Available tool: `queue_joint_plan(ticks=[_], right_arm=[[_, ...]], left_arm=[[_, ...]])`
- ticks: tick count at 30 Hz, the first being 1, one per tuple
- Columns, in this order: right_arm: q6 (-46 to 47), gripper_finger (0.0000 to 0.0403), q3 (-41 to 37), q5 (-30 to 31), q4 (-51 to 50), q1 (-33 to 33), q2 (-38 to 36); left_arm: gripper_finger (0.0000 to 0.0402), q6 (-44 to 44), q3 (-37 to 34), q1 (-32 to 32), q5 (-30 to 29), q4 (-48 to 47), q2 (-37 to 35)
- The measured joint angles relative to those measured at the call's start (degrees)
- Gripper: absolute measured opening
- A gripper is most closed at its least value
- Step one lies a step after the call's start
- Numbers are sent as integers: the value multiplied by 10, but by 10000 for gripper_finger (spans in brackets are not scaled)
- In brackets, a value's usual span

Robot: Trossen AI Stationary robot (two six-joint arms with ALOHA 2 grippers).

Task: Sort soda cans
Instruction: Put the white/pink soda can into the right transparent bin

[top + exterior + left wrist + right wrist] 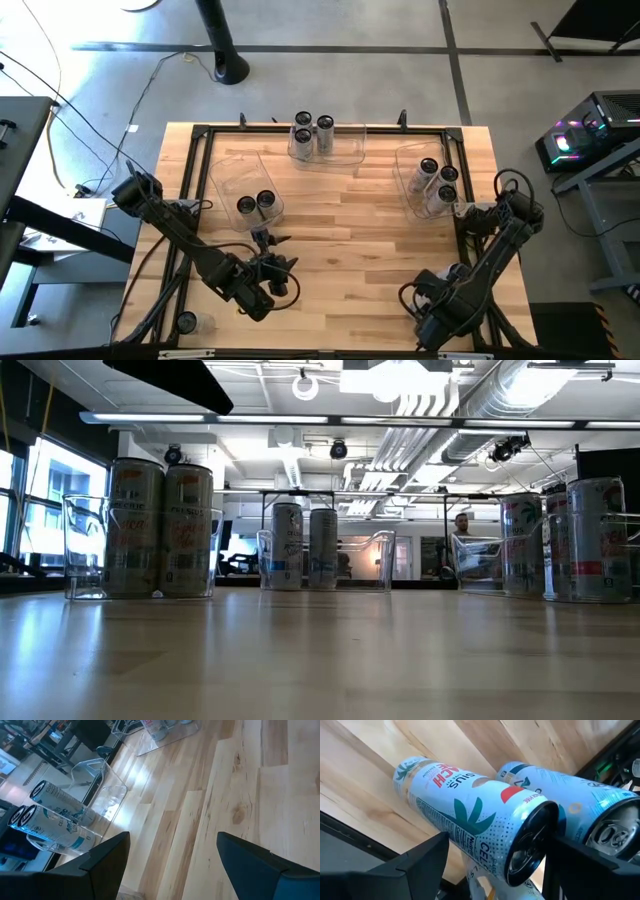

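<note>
Soda cans stand in three clear bins: two in the left bin (245,185) (160,530), three in the far bin (327,140), three in the right bin (430,180). My left gripper (265,242) (172,840) hangs open over bare wood just near of the left bin, and the other two bins' cans show in its wrist view. My right gripper (432,300) (500,845) is open at the table's near right corner. Its fingers stand on either side of a red-and-green printed can (480,830). A blue-printed can (580,795) is right beside it. My arm hides both cans in the high view. My right gripper has one finger (580,857) close against the printed can's dark top end (530,845), between the two cans. Whether it touches cannot be told. The other finger (420,865) stands apart from the can's side.
A black frame (300,130) runs around the wooden table top. One more can-like thing (187,322) lies inside the frame at the near left corner. The table's middle (350,230) is bare wood. A person (461,525) sits far off in the room.
</note>
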Motion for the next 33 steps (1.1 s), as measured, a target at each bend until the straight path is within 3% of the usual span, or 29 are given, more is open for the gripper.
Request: queue_joint_plan(ticks=[14, 20, 33], right_arm=[[-20, 306, 0, 16, 40, -7, 0], [-39, 254, -2, 24, 56, -18, 0], [-135, 108, -2, 131, 88, -80, 56]], left_arm=[[294, 0, 0, 0, 0, 0, 0], [294, -2, 0, 0, 0, 0, 0], [294, -2, 0, -1, 0, -2, 0]])
